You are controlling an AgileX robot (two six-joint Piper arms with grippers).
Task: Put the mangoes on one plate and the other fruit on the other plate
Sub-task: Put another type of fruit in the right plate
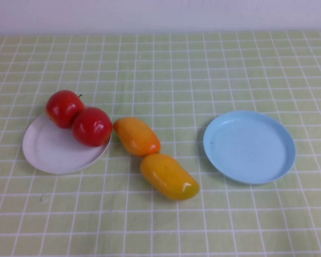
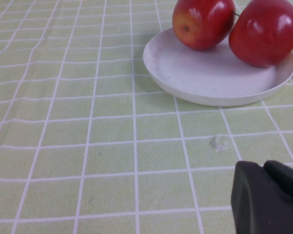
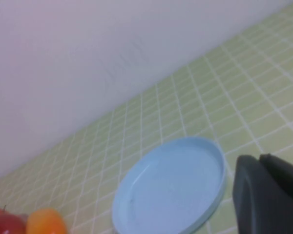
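Two red apples sit on the white plate [image 1: 56,150] at the left of the green checked tablecloth [image 1: 171,69]; the far apple [image 1: 63,108] leans on the plate's far rim, its dark stem pointing up and to the right; the near apple [image 1: 92,126] sits against the right rim and touches its neighbour. Just right of that plate lie the two mangoes on the bare cloth, end to end in a slanting line; the upper mango [image 1: 136,136] lies just beside the near apple, whether touching I cannot tell; the lower mango [image 1: 169,176] carries on toward the near right, its tip meeting the first. The light blue plate [image 1: 249,146] rests to the right, apart from the mangoes, with nothing on it.

Neither arm shows from the raised camera. The left gripper [image 2: 271,200] appears only in its own wrist camera as a dark block low over the cloth, short of the white plate and its two apples; its fingers are pressed together and pinch nothing. The right gripper [image 3: 268,195] appears likewise in its wrist camera, held up well short of the blue plate; it too is pressed together and holds nothing; a mango and an apple peep in at that view's corner.
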